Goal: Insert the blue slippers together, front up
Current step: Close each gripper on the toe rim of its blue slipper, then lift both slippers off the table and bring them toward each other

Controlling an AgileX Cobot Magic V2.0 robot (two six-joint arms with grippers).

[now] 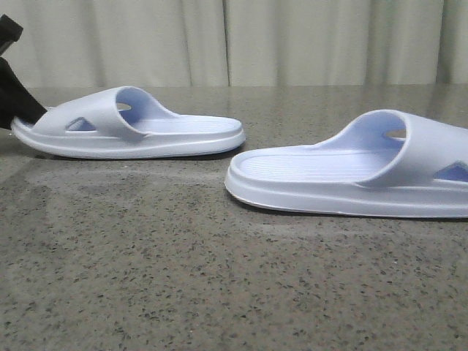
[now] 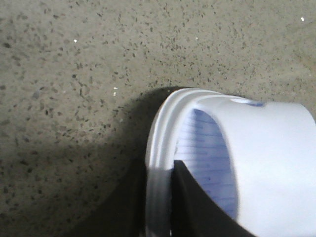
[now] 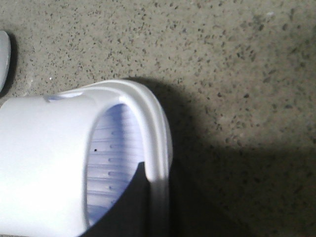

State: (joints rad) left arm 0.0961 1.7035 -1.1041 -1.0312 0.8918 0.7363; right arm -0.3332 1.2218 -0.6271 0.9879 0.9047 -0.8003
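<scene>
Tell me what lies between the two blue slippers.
Nothing: in the front view, only bare speckled tabletop separates the left slipper from the right slipper.

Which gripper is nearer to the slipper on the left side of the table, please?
Left. The left gripper is at the toe end of the left slipper, one finger reaching under its strap. The right gripper is at the right slipper, across the table.

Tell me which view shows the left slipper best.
The front view: the left slipper shows whole, flat on the table, heel facing the right slipper. The left wrist view shows only its toe end. The right wrist view catches perhaps a sliver.
</scene>
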